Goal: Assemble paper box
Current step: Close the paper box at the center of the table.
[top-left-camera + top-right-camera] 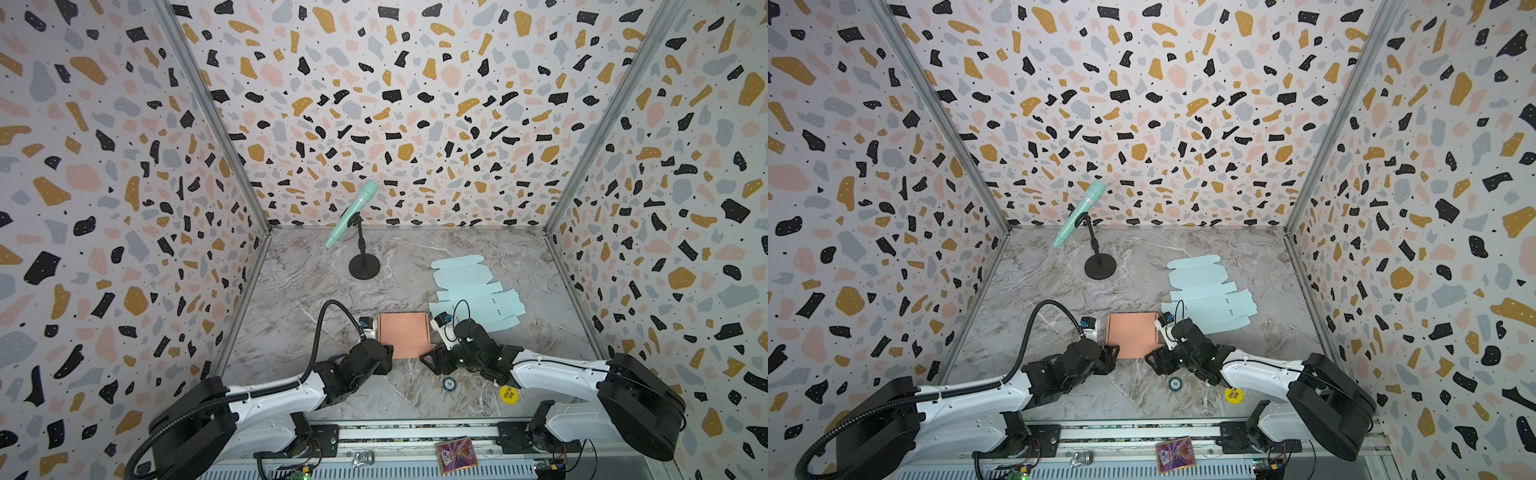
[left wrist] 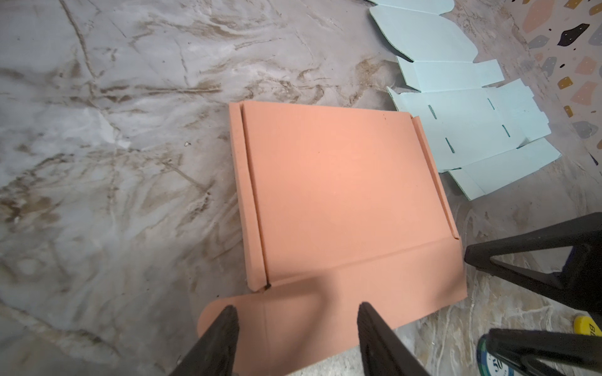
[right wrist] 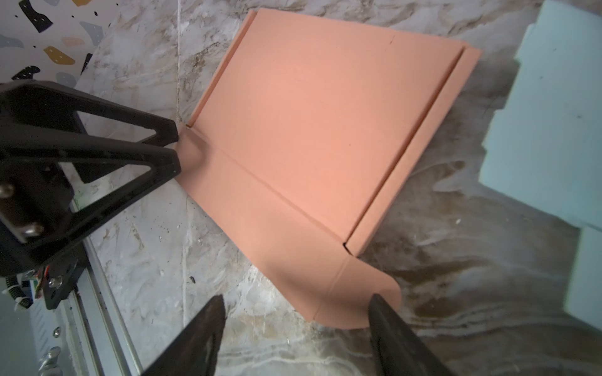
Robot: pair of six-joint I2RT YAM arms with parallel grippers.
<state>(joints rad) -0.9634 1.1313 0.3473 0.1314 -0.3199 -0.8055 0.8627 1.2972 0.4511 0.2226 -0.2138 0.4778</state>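
Lying flat between both grippers, the salmon paper box (image 2: 338, 195) looks light, thin and easily creased. Left fingers (image 2: 224, 328) and right fingers (image 3: 382, 312) gape, holding nothing; grip its rounded flaps (image 3: 358, 293).

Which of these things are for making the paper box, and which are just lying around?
For the box:
- orange box
- left gripper, open
- right gripper, open

Just lying about:
- flat blue cutout
- green microphone on its stand
- poker chip
- yellow disc
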